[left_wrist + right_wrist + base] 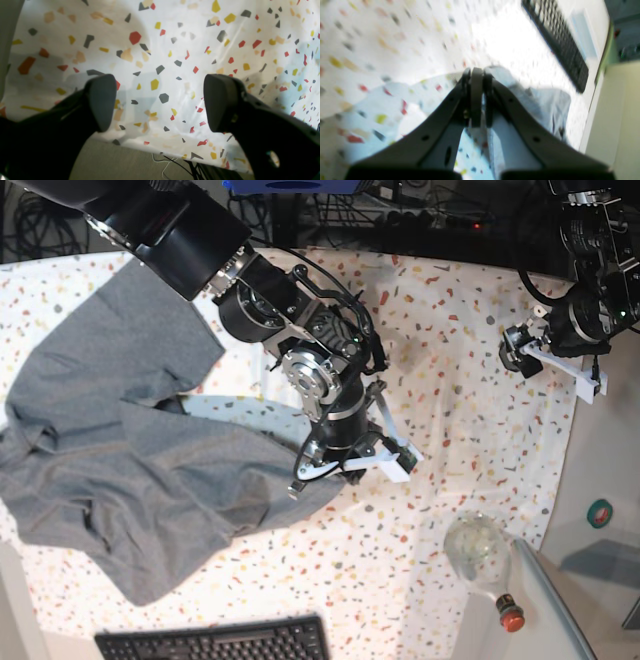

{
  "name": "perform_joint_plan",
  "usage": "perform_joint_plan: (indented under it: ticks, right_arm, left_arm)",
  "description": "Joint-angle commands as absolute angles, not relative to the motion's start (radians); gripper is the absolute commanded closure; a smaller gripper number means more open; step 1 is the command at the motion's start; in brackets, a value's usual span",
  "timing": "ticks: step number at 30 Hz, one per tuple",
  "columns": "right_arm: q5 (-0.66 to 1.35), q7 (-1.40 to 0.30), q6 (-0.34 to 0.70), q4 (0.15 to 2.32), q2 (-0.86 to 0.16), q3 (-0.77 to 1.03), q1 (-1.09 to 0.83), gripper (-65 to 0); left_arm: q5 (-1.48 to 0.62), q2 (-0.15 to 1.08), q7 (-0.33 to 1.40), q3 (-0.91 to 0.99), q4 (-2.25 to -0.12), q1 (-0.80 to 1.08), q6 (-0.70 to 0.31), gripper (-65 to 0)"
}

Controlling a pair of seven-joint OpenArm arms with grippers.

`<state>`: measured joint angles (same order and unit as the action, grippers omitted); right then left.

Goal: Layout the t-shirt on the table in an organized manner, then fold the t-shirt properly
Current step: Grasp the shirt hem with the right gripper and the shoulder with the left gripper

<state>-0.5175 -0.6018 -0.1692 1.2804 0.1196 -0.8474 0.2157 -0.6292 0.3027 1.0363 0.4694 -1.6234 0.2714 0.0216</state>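
In the overhead view, the grey t-shirt (130, 470) is lying rumpled across the left half of the speckled table (460, 410), one part reaching into the upper left of the frame. At the centre, the right tool (298, 480) is pressing its fingers together on the t-shirt's right edge, pinching the cloth well above the table. A black keyboard (215, 642) is sitting along the bottom edge, below the t-shirt. At the upper right of the frame, the left tool (515, 350) is hovering with its fingers spread and empty, well apart from the t-shirt, over bare speckled cloth.
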Motion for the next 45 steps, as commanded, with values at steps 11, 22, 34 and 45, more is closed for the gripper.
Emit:
perform_joint_plan:
  ticks: [11, 22, 34, 45]
  right_arm:
    - [-0.536, -0.588, -0.182, 1.411, 0.134, -0.911, 0.2, -25.1]
    - [-0.532, -0.607, 0.024, 1.764, 0.096, -0.392, -0.035, -25.8]
    - [-0.53, -0.604, 0.127, 1.781, 0.097, -0.136, -0.122, -25.8]
    - [-0.004, -0.608, 0.128, 1.782, 0.038, 0.105, -0.245, -25.1]
  left_arm:
    - [-0.641, 0.3, 1.026, 0.464, -1.644, 0.265, 0.008, -52.7]
    - [-0.63, 0.013, 1.026, 0.444, -1.606, 0.179, -0.246, -52.8]
    - [-0.493, -0.005, 0.846, 0.139, -1.451, 0.05, -0.091, -52.7]
    - [-0.562, -0.019, 0.74, 0.056, -1.237, -0.099, -0.088, -52.2]
